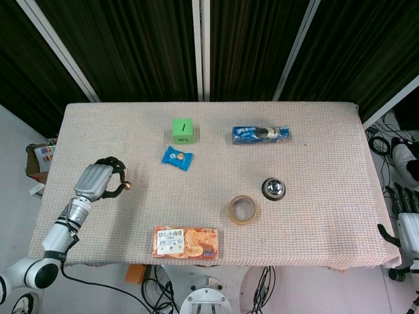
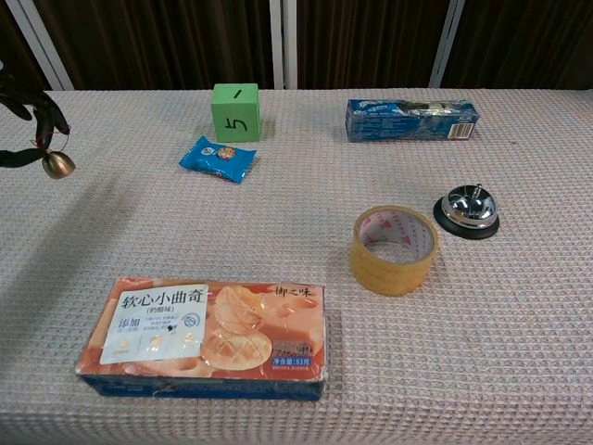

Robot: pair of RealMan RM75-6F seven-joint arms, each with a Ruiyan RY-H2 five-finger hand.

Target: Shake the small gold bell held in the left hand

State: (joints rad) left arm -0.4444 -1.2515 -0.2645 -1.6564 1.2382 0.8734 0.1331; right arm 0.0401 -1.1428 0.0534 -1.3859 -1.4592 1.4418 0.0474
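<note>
My table (image 1: 314,222) wears a pinkish woven cloth (image 2: 519,371) under even, bright light. At twelve o'clock beyond it hang dark curtains (image 1: 131,46) split by white poles (image 1: 204,49). Pale floor (image 1: 16,140) shows at nine o'clock, and tangled black cables (image 1: 157,288) trail beneath the near edge at six.

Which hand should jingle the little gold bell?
The left hand: it already holds the gold bell above the table. The right hand hangs off the table's right edge, holding nothing.
</note>
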